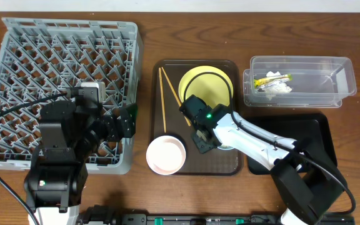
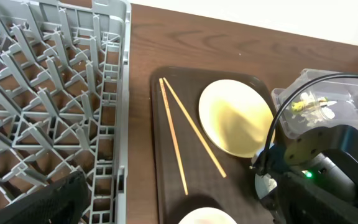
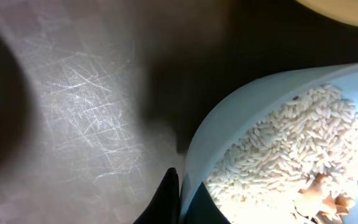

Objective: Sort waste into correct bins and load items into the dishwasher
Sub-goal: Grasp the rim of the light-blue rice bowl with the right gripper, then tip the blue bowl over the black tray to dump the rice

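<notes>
Noted right gripper (image 3: 180, 196) clamped on rim of light blue bowl (image 3: 229, 118), at near-right corner of brown tray (image 1: 195, 164); rice inside. Judged nearer than left gripper (image 1: 125, 120), spread wide, left of tray.

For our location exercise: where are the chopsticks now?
Overhead, the chopsticks lie on the brown serving tray, left of the yellow plate and right of the grey dish rack.

The dish rack (image 1: 67, 87) lies at 9 o'clock of the serving tray (image 1: 208, 165), the tub (image 1: 299, 59) at 2, the flat tray (image 1: 324, 134) at 4. On the serving tray: plate (image 1: 205, 87) at 1, chopsticks (image 1: 167, 97) at 10, first bowl (image 1: 166, 154) at 7, second bowl (image 3: 229, 118), holding scraps (image 3: 278, 155), at 4. The tub holds wrapper (image 1: 274, 79) and tissue (image 1: 280, 89).
</notes>
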`<act>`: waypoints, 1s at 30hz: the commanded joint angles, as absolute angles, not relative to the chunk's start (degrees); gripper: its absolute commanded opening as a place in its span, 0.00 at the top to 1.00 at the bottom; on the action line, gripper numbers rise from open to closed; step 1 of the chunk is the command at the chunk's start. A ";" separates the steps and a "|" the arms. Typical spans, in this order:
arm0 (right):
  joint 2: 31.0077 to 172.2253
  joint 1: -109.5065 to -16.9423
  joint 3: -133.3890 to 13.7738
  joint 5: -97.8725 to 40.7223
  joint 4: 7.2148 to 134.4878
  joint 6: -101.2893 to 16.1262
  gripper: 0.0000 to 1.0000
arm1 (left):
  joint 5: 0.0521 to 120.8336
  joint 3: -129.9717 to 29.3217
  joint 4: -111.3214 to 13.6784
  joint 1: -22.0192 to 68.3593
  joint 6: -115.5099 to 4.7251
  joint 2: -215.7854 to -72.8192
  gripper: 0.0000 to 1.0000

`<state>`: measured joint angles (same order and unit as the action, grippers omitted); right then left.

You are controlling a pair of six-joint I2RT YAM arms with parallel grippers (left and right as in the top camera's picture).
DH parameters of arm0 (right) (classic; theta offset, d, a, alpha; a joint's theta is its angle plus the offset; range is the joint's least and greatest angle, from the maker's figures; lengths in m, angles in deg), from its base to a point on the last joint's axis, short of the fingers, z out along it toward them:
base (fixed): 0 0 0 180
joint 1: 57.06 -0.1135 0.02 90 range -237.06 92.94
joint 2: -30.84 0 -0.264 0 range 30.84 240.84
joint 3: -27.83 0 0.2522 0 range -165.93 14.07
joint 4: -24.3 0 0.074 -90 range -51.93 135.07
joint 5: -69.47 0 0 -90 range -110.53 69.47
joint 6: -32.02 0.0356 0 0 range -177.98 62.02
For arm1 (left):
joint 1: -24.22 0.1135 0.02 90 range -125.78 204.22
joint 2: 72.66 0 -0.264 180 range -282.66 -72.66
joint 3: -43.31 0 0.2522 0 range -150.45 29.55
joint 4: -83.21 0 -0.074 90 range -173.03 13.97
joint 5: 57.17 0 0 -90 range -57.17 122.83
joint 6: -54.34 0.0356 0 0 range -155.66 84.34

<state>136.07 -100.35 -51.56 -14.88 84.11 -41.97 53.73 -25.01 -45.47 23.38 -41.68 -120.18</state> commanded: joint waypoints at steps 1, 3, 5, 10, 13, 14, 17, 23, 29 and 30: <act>135.70 -100.20 -51.58 -13.24 84.48 -38.65 0.99 | 54.43 -26.13 -45.31 23.62 -41.96 -120.25 0.03; 135.29 -100.22 -51.91 -14.18 85.22 -38.71 0.99 | 54.43 -26.13 -45.31 23.62 -41.96 -120.25 0.02; 134.24 -100.13 -52.61 -17.68 85.79 -39.65 0.99 | 54.43 -26.13 -45.31 23.62 -41.96 -120.25 0.03; 128.01 -97.97 -53.52 -36.32 83.74 -42.76 0.99 | 54.43 -26.13 -45.31 23.62 -41.96 -120.25 0.03; 124.21 -94.86 -53.52 -41.26 83.34 -41.20 0.99 | 54.43 -26.13 -45.31 23.62 -41.96 -120.25 0.02; 123.13 -93.57 -53.52 -42.44 83.63 -41.14 0.99 | 54.45 -26.13 -45.31 23.62 -41.96 -120.25 0.03; 120.45 -88.28 -53.52 -47.32 85.20 -40.13 0.99 | 54.43 -26.13 -45.31 23.62 -41.96 -120.25 0.02; 118.37 -73.84 -53.50 -62.27 90.49 -35.22 0.99 | 54.43 -26.13 -45.31 23.62 -41.96 -120.25 0.03; 118.44 -60.90 -51.91 -62.62 95.69 -33.82 0.99 | 54.43 -26.13 -45.31 23.62 -41.98 -120.25 0.03; 118.44 -58.97 -51.45 -62.97 95.80 -33.84 0.99 | 54.43 -26.13 -45.31 23.62 -41.96 -120.25 0.03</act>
<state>119.31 -62.91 -52.43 -58.95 95.36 -35.35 53.73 -25.01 -45.47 23.38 -41.68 -120.18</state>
